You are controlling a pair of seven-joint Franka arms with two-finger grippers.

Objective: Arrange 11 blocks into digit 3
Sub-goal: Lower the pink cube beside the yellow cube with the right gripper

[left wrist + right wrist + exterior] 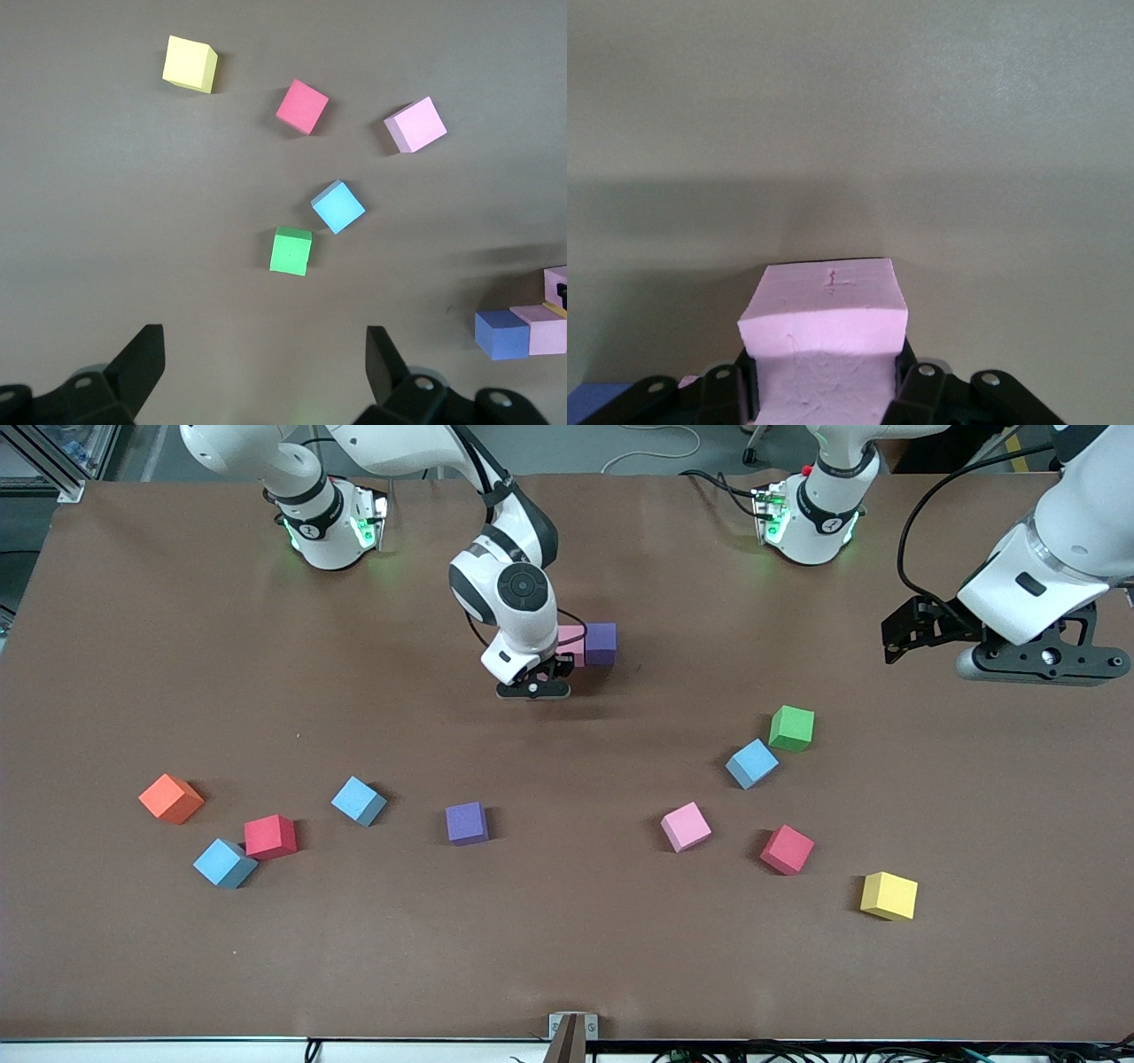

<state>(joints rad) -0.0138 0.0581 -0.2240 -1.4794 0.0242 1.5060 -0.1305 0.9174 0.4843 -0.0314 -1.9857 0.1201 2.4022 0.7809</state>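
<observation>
My right gripper is shut on a pink block, held low at the middle of the table. It is right beside a pink block and a purple block that touch each other. Loose blocks lie nearer the front camera: purple, light blue, red, light blue, pink, red, yellow and light blue. My left gripper hangs open and holds nothing, high over the left arm's end of the table.
A green cube sits beside the light blue block toward the left arm's end. An orange cube lies toward the right arm's end. Both arm bases stand along the table's edge farthest from the front camera.
</observation>
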